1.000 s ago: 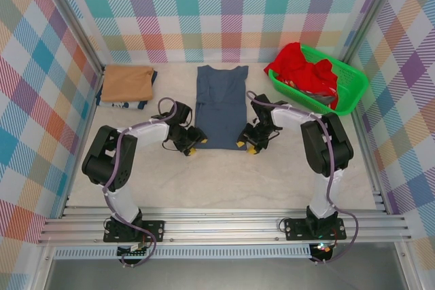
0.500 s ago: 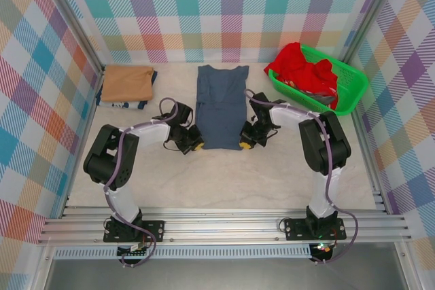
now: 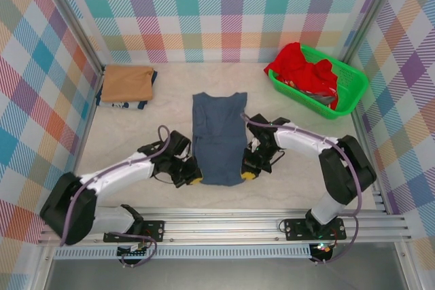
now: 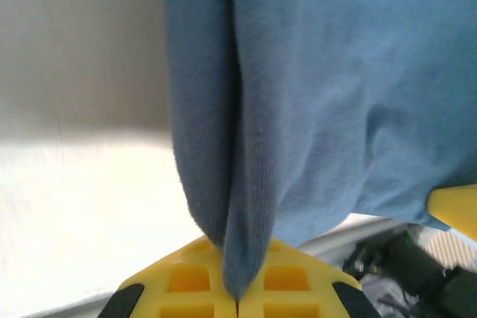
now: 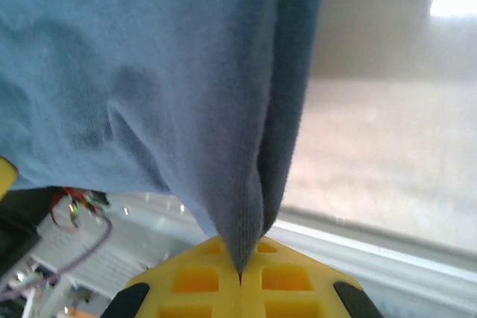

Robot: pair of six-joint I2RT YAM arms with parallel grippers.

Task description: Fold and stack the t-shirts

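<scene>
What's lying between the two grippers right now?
The blue shirt. In the top view its near hem runs from the left gripper to the right gripper, and each gripper is shut on a corner of it.

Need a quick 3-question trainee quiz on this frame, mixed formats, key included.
1. True or false: the left gripper and right gripper are both shut on the blue shirt.
2. Where is the red shirt? A) in the green basket B) under the blue shirt C) in the left gripper
3. Fill in: the folded tan shirt lies on the ____ gripper's side.
Key: 1 true; 2 A; 3 left.
</scene>
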